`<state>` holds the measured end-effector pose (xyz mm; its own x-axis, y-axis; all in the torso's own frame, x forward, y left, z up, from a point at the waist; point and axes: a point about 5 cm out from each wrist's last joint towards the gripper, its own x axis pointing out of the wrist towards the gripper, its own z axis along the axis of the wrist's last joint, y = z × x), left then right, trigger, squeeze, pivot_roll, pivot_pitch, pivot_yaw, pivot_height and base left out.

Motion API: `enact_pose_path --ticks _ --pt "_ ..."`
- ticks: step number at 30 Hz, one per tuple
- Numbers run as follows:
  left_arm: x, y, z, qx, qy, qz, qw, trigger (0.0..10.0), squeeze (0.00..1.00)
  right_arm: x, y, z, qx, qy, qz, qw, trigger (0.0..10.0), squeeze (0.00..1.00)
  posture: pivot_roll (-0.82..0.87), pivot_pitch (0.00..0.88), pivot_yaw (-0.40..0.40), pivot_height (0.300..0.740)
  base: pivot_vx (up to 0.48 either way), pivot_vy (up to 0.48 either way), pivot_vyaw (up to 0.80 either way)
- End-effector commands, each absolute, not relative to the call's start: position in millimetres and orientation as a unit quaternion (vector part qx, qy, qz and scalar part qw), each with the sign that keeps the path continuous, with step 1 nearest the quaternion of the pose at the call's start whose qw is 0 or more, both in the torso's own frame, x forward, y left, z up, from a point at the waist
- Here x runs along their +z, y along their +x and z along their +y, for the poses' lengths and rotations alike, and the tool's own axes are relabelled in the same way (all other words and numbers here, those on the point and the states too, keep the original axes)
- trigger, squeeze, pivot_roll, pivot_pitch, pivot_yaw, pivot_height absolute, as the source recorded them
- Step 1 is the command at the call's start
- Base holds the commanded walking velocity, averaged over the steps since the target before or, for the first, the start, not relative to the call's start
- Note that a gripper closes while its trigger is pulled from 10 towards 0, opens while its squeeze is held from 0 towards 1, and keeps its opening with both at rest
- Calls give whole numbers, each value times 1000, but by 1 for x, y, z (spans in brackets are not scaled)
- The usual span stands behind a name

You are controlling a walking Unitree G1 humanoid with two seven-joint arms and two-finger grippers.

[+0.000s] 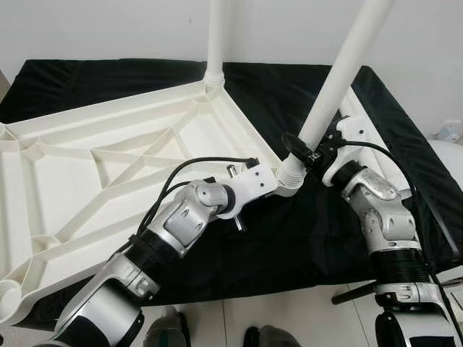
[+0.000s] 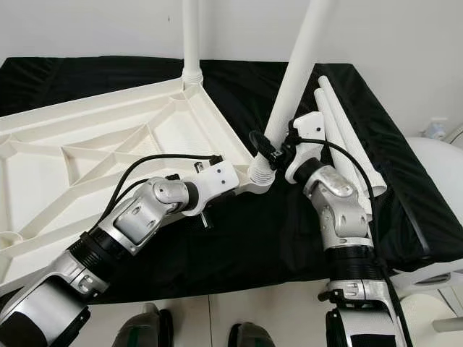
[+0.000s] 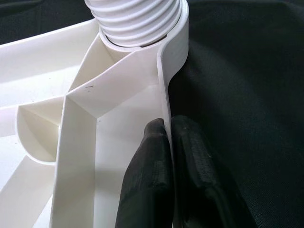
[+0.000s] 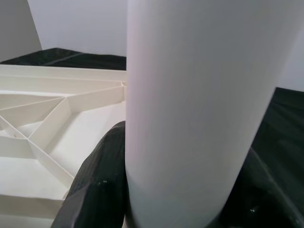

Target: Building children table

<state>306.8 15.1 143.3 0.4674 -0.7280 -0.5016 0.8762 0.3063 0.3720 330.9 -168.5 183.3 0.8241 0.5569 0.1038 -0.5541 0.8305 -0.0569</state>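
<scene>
The rim of the upturned white tabletop [image 1: 108, 152] is pinched by the left end effector [image 3: 168, 142] beside its near corner socket. A tilted white leg [image 1: 340, 79] there is clasped by the right end effector [image 4: 190, 199]. Another leg [image 1: 217, 36] is seated upright at the far corner, over the black-covered bench [image 1: 304, 238].

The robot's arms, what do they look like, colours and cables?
Both arms are silver metal with black ribbed bands. White housings lead to each end effector, left and right. The fingers are matte black. Black cables loop along each wrist.
</scene>
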Motion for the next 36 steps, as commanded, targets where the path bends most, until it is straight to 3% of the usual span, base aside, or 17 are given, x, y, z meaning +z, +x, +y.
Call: enact_pose_path --ticks 1,18,36 --pt "132 306 18 -500 330 144 787 10000 0 158 328 -164 300 -8 -8 954 10000 0 -28 88 -27 740 0 0 0" --pt "133 306 20 -499 331 144 788 10000 0 140 313 -157 312 -5 -35 949 10000 0 -28 90 -20 740 0 0 0" --pt "134 304 19 -501 332 142 786 10000 0 141 329 -154 292 -7 -5 956 10000 0 -22 81 -23 740 0 0 0"
